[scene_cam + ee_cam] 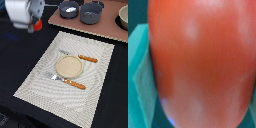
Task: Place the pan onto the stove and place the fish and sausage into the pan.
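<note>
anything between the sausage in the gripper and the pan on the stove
Nothing visible blocks it. The gripper holds the red sausage in the air at the exterior view's left, and the space over to the pan on the stove looks open. The grey pot sits just beyond the pan.

Tabletop (20, 55) was dark, near-black, and filled almost the whole exterior view. A pale striped placemat (45, 80) lay on it, skewed, corners at roughly 12, 3, 6 and 9 o'clock. At its centre sat a round beige plate (68, 65); orange-handled cutlery lay at the plate's 2 o'clock (86, 58) and 6 o'clock (71, 83). No walls, windows or floor were visible. Light was even and soft, without hard shadows. Faint blue blur at the 9 o'clock edge was unreadable.
</note>
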Motion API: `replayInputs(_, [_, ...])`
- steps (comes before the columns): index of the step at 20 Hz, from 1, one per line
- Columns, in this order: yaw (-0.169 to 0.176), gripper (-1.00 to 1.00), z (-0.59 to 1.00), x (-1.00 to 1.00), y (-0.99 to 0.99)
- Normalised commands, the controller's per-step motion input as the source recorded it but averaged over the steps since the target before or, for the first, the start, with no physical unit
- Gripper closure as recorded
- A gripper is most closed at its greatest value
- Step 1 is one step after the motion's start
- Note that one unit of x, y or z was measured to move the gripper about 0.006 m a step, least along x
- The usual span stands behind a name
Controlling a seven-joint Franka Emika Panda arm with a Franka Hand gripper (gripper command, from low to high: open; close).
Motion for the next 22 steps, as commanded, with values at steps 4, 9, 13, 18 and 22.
replayInputs(4, [0.000,1.00,0.48,0.00,1.00])
replayInputs(9, [0.000,1.00,0.20,0.00,1.00])
replayInputs(13, [0.000,1.00,-0.07,0.00,1.00])
replayInputs(18, [0.000,1.00,-0.23,0.00,1.00])
replayInputs(22, [-0.001,1.00,-0.24,0.00,0.98])
